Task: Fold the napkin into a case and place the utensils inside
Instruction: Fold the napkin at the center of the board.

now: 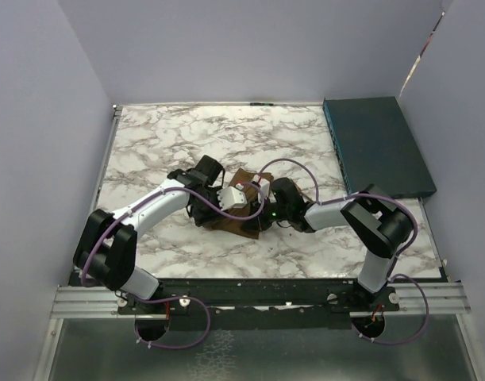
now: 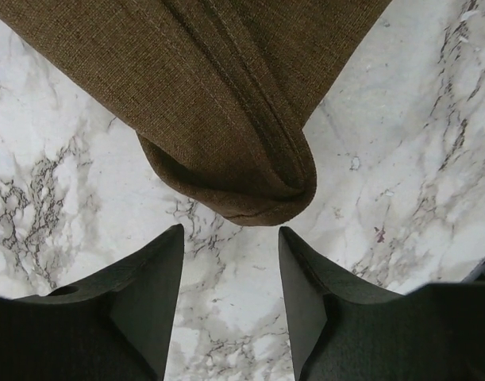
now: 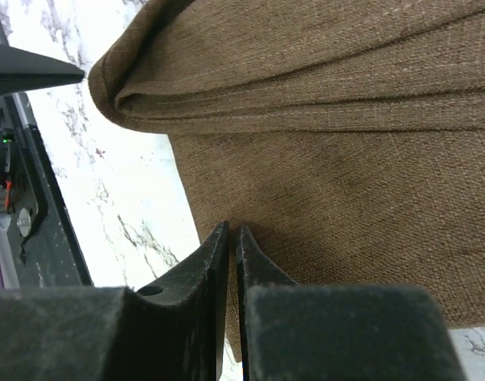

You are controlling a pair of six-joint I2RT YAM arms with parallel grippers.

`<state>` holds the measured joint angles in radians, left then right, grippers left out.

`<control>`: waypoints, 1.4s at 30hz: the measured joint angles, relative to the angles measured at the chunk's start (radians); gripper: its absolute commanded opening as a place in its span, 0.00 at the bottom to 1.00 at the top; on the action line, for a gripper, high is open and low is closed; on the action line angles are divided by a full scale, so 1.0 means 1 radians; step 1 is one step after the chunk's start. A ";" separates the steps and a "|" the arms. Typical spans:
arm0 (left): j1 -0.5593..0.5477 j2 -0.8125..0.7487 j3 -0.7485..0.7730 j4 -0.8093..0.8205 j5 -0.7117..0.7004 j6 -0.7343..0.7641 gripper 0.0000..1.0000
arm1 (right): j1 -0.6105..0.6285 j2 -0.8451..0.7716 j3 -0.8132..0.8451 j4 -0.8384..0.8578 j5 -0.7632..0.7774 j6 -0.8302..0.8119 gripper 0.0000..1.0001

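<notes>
Napkin point(image 1: 244, 176): 1, folded; tools: 2; left tool point(image 2: 230, 232) released near its fold; right tool point(image 3: 232, 232) clenched on its edge.

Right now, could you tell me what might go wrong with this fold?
1. The right hand seems to pinch only the edge of the folded brown woven cloth napkin; a pull could slip it free.
2. The left hand is open, its fingers short of the rounded fold, so nothing pins that end and the layers may spring apart.
</notes>
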<state>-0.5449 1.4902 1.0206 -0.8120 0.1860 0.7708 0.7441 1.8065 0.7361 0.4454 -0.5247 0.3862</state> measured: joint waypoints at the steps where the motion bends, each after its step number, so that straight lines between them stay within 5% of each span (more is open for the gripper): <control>1: -0.002 -0.002 -0.011 0.008 -0.006 0.008 0.59 | 0.000 0.001 -0.009 0.019 -0.006 0.008 0.12; 8: -0.033 -0.026 -0.067 0.050 -0.034 0.080 0.60 | -0.005 0.030 -0.029 0.115 -0.033 0.047 0.11; 10: -0.042 -0.027 -0.078 0.064 -0.041 0.096 0.96 | -0.006 0.030 -0.030 0.121 -0.036 0.053 0.11; 11: -0.045 -0.027 -0.083 0.070 -0.043 0.102 0.99 | -0.007 0.030 -0.030 0.123 -0.038 0.055 0.11; 17: -0.055 -0.027 -0.116 0.108 -0.060 0.124 0.97 | -0.007 0.030 -0.033 0.130 -0.041 0.059 0.11; 21: -0.066 -0.026 -0.130 0.140 -0.064 0.122 0.84 | -0.006 0.030 -0.043 0.134 -0.042 0.059 0.10; 26: -0.092 -0.012 -0.130 0.168 -0.064 0.103 0.52 | -0.006 0.030 -0.049 0.139 -0.042 0.060 0.10; 32: -0.122 0.010 -0.130 0.176 -0.072 0.060 0.31 | -0.006 0.030 -0.049 0.140 -0.042 0.060 0.10; 36: -0.129 0.013 -0.130 0.176 -0.087 0.032 0.03 | -0.006 0.030 -0.049 0.140 -0.042 0.060 0.10; 42: -0.132 0.051 -0.105 0.173 -0.128 -0.029 0.00 | -0.006 0.030 -0.049 0.140 -0.042 0.059 0.09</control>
<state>-0.6765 1.5410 0.9154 -0.6392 0.0582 0.7418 0.7376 1.8366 0.6868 0.5850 -0.5667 0.4454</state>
